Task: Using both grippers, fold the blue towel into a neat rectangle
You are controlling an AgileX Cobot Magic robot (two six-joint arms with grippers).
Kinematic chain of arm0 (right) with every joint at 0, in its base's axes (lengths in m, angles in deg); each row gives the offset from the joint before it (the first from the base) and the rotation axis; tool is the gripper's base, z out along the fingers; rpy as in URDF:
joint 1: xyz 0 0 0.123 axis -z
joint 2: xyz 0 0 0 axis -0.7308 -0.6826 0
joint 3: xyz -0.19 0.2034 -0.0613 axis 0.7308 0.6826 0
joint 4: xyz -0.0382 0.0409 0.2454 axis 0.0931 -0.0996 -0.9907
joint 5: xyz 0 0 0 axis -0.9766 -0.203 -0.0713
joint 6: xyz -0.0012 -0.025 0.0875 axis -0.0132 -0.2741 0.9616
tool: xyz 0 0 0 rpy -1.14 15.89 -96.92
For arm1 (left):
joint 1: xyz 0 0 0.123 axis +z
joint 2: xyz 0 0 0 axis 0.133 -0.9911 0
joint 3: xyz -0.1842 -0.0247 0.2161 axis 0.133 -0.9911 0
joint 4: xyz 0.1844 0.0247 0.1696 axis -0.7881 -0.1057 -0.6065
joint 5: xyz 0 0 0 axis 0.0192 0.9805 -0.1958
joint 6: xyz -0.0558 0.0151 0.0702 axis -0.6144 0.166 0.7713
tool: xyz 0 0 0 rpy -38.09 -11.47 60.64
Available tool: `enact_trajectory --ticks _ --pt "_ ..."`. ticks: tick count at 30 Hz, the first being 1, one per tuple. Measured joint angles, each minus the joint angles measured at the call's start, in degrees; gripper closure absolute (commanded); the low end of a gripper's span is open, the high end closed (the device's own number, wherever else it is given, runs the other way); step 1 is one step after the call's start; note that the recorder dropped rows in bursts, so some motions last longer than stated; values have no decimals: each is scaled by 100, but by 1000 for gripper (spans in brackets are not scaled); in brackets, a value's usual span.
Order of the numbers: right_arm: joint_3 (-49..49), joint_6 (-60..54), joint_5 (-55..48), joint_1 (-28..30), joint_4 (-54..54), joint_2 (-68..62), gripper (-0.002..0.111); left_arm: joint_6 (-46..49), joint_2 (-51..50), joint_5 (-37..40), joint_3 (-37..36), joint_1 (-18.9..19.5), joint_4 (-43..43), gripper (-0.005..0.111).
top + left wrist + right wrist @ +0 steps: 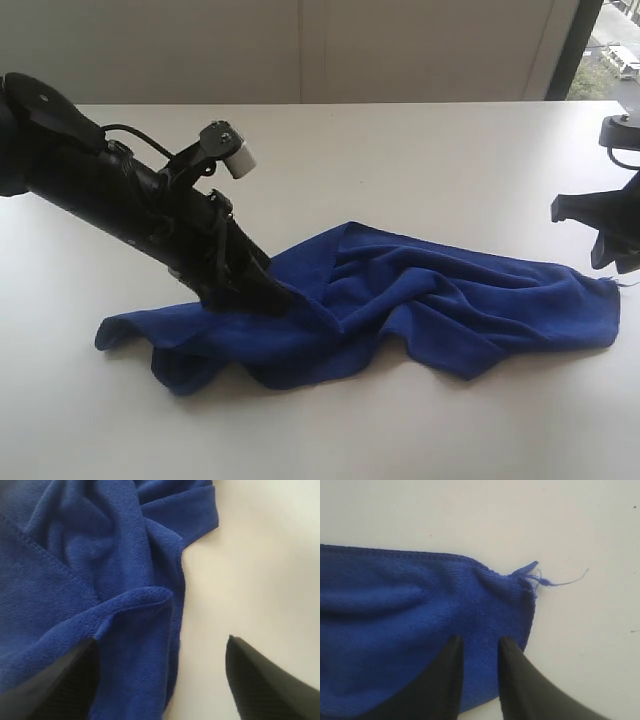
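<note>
The blue towel (pixel 430 300) lies crumpled and partly doubled over across the middle of the white table (pixel 400 150). My left gripper (pixel 285 300) is above the towel's left part. In the left wrist view it is open (pixel 161 645), fingers wide apart, with a loose fold of the towel (pixel 90 555) lying beside one finger (pixel 70 680) and bare table by the other. My right gripper (pixel 612 255) hangs over the towel's right end. The right wrist view shows its fingers (pixel 480 640) a narrow gap apart above the towel's frayed corner (pixel 395 610), nothing pinched.
Loose threads (pixel 540 580) stick out from the towel's corner. A wall runs behind the table and a window (pixel 615 50) shows at the far right. Bare tabletop lies in front of and behind the towel.
</note>
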Motion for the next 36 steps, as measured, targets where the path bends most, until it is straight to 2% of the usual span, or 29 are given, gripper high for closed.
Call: enact_trajectory --ticks 4,13,21,29,36 --pt "0 0 0 0 -10 0 84 413 0 -225 0 0 -59 33" --pt "0 0 0 0 -10 0 84 2116 -425 -385 21 0 -125 33" --pt "0 0 45 0 -10 0 84 2394 -763 -791 21 0 30 35" --pt "0 0 102 0 -10 0 84 3283 -834 -773 21 0 878 35" --pt "0 0 102 0 -10 0 84 3571 -834 -784 21 0 1066 35"
